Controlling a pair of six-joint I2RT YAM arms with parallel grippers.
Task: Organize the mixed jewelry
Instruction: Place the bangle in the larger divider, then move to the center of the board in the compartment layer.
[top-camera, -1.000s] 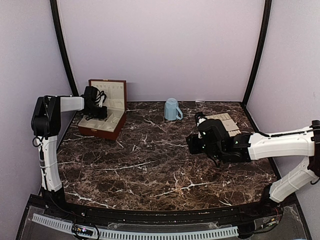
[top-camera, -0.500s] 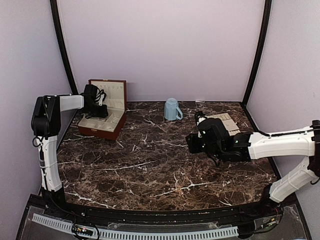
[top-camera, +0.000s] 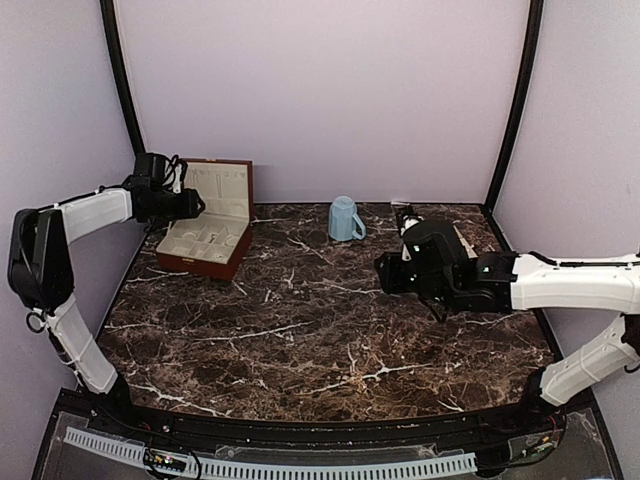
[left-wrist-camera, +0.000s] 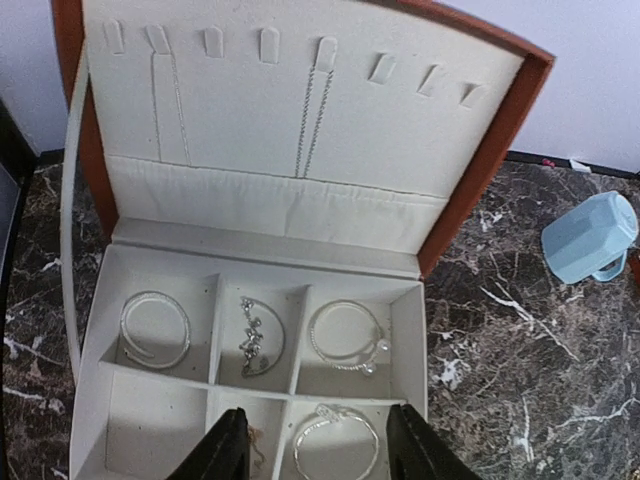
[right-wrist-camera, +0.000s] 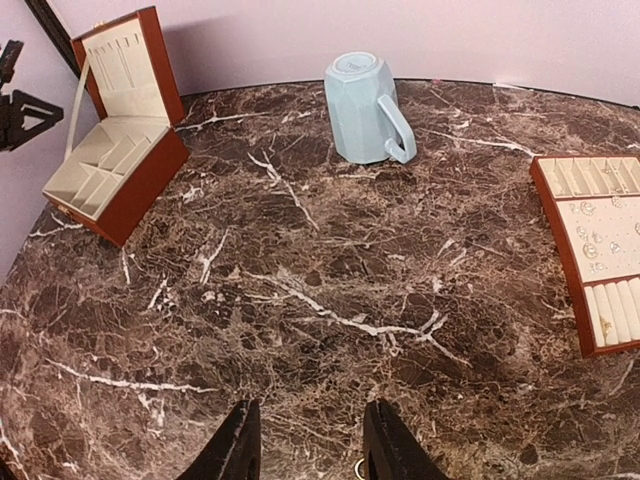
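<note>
Upper left, the left end effector (left-wrist-camera: 318, 420) hovers wide and empty over the open box (top-camera: 200, 263); mug (top-camera: 344, 219) upper centre; right end effector (right-wrist-camera: 308, 410), moderately wide, empty, above the tabletop (top-camera: 300, 340); jewelry (right-wrist-camera: 597, 235) specks lie in the tray (right-wrist-camera: 559, 252), right edge

Light even, diffuse, moderately bright; shadows faint. Wrist views slightly soft, lines bowing toward edges; top view sharper.
</note>
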